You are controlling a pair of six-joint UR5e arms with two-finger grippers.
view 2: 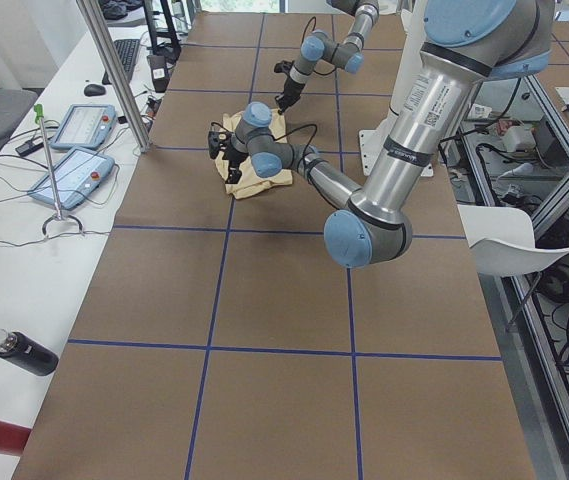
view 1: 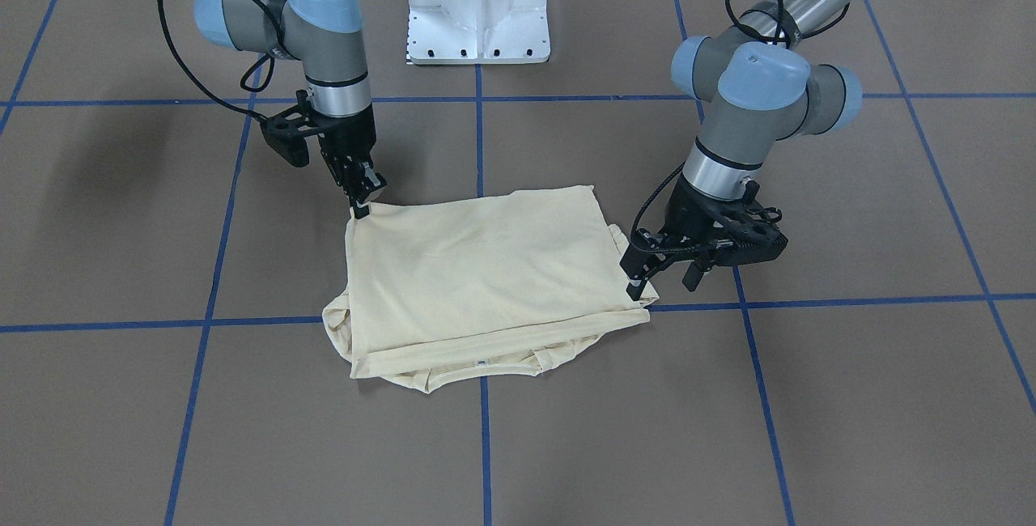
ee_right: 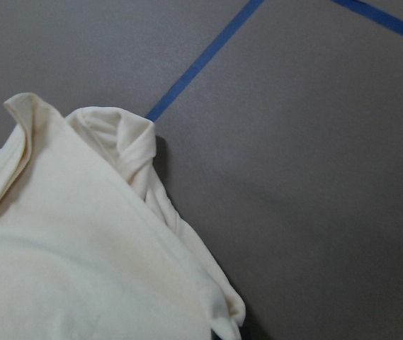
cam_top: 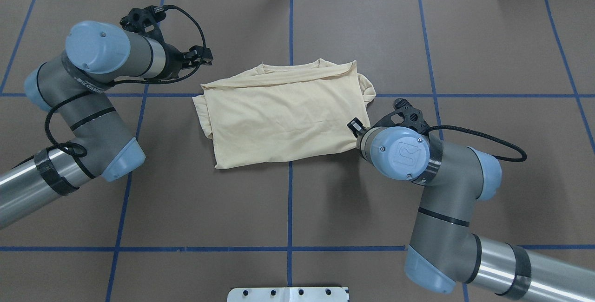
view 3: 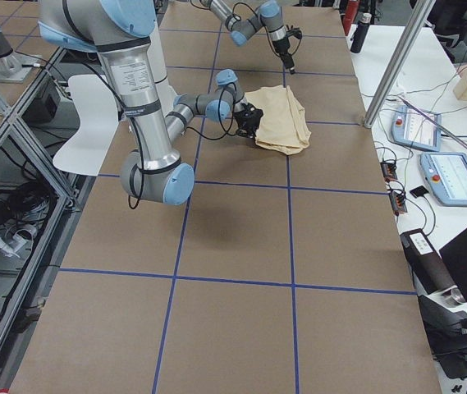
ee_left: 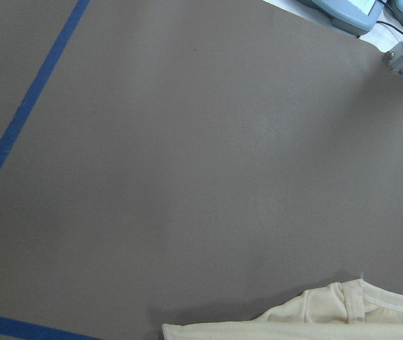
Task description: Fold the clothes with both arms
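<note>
Right end effector [view 1: 362, 201] is pinched on a corner of the shirt [view 1: 477, 267], folded on the surface [view 1: 809, 396]; left end effector [view 1: 634, 287] hovers by another corner, open; light, limp cloth, we'd take corners

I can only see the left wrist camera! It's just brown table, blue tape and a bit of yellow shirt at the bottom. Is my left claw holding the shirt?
Observer: It doesn't look like it. In the front view the left gripper looks open, right at a flat corner of the shirt.
Operator: What's the other claw doing?
Observer: The right gripper is pinched shut on another corner, holding it up in a little peak.
Operator: Is the shirt folded?
Observer: From overhead it's a rough rectangle, with bunched layers poking out beneath its edges.
</note>
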